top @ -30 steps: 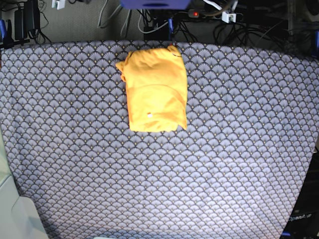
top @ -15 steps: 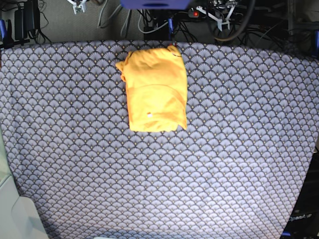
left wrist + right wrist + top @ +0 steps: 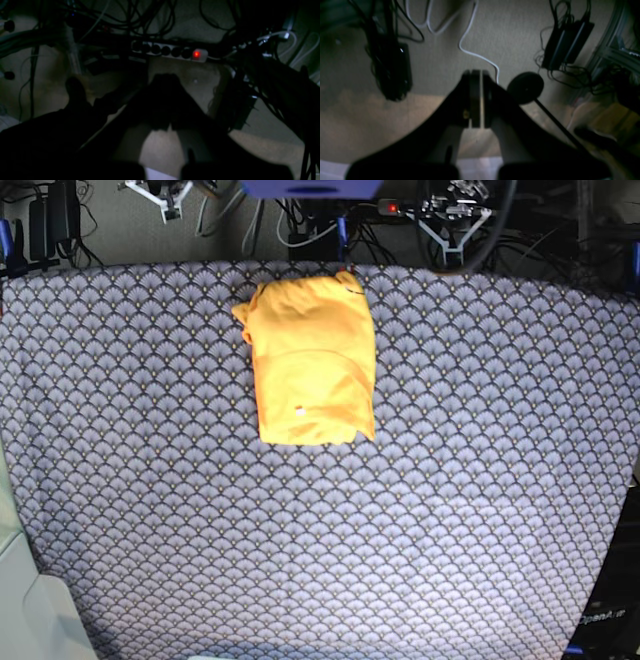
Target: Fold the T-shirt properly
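Both claws hang past the far edge of the counter, over the carpeted floor and its cables, and neither holds anything. Right claw (image 3: 477, 98) has its jaws pressed together, with only a thin bright seam between the pads; in the base view it shows at the top left (image 3: 167, 200). Left claw (image 3: 166, 102) is a dark silhouette in its own wrist view, its tips meeting with no gap to be seen, so it is closed too; in the base view it sits at the top right (image 3: 452, 235).

A blue-grey scallop-patterned cloth (image 3: 450, 480) covers the counter from edge to edge. The T-shirt (image 3: 312, 360) lies on it, folded into a compact yellow-orange rectangle near the far edge, a little left of centre and well apart from both claws. One corner sticks out at its upper left. A small white tag (image 3: 299, 410) shows near its lower edge; any writing on it is too small to read.

A power strip (image 3: 170, 51) with a glowing red switch lies on the floor. Pale lettering at the lower right of the base view seems to read "OpenArm".
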{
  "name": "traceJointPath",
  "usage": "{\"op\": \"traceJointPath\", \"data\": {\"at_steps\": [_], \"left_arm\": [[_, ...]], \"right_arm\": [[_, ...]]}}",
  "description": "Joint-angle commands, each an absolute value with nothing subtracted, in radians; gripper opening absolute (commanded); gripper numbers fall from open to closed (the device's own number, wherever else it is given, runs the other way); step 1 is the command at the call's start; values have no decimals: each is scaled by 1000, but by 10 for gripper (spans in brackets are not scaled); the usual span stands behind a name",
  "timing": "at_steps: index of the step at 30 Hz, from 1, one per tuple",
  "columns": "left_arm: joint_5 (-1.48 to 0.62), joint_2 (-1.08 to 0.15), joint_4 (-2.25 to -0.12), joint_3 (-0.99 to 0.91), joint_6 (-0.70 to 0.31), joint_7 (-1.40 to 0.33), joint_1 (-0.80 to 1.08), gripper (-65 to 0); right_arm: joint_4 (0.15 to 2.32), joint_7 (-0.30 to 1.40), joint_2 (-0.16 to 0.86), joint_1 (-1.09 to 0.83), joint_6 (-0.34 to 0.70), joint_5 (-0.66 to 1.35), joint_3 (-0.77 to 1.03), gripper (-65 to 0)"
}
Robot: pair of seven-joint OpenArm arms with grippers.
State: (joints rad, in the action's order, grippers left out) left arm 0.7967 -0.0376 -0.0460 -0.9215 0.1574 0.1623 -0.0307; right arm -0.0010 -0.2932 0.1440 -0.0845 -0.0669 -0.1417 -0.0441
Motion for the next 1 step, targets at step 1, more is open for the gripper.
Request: {"op": "traceJointPath", "data": {"at_steps": [1], "left_arm": [[797,-41,-48,-923,166,170,-42,-650]], "right_arm": [[0,-303,150,-85,-76,-136,-44,-650]]}}
